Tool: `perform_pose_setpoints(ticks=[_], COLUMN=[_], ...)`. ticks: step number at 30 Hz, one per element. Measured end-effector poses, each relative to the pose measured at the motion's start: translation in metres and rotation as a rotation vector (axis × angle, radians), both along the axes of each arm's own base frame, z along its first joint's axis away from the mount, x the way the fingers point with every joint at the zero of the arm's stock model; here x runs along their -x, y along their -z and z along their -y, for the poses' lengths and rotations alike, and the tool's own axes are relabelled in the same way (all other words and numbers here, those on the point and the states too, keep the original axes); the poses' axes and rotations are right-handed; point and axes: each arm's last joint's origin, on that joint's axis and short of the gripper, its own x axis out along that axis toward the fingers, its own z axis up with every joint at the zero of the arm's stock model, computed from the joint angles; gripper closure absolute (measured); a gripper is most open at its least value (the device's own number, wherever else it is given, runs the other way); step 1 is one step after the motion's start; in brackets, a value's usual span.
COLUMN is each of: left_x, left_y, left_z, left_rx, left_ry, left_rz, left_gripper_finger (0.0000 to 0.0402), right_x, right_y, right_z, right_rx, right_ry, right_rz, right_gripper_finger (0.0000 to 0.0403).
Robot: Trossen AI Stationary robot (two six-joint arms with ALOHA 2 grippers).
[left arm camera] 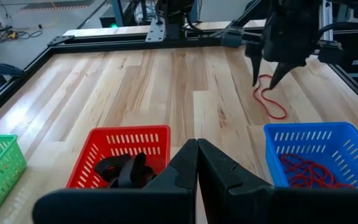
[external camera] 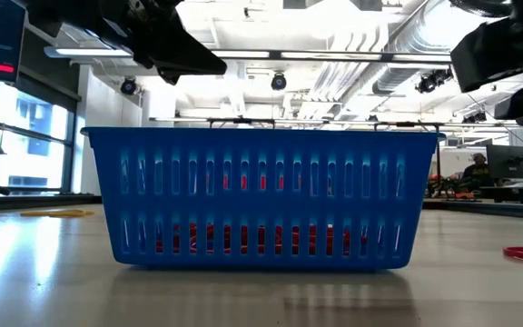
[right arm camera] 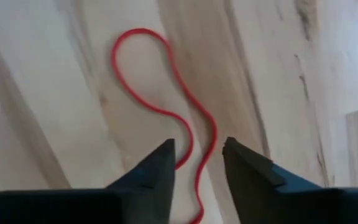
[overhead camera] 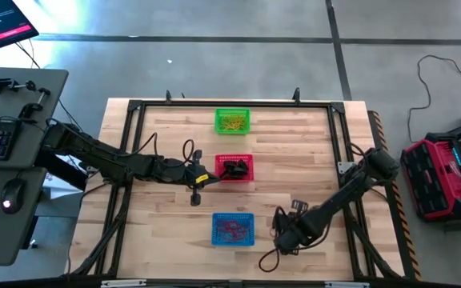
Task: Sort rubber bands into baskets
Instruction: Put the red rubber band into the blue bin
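The blue basket [external camera: 261, 195] fills the low view, hiding the other baskets — only red shows through its slots. On the table, the red rubber band [right arm camera: 166, 99] runs off the right wrist picture's edge between the dark fingers — its end unseen.

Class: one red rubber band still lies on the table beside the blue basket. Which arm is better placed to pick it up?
The right: its open tool straddles the red rubber band. The left tool, shut, is by the red basket.
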Motion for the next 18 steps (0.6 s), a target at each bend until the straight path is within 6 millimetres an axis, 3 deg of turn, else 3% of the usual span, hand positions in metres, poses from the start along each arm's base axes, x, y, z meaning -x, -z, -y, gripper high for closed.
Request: perform_pose_setpoints(ticks=[6, 18], left_x=[0.0001, 0.0009], left_y=[0.0001, 0.0021], left_z=[0.0, -0.0002], left_rx=[0.0, -0.005], left_ry=[0.0, 0.0], left_rz=[-0.001, -0.023], left_gripper_finger=[0.0401, 0.0401], right_x=[-0.0019, -0.0035], right_y=[0.0, 0.0], right_z=[0.005, 0.0068], right_rx=[0.012, 0.002], right_ry=[0.031, 0.052], right_rz=[-0.009, -0.012], right_gripper_finger=[0.0237, 0.0234])
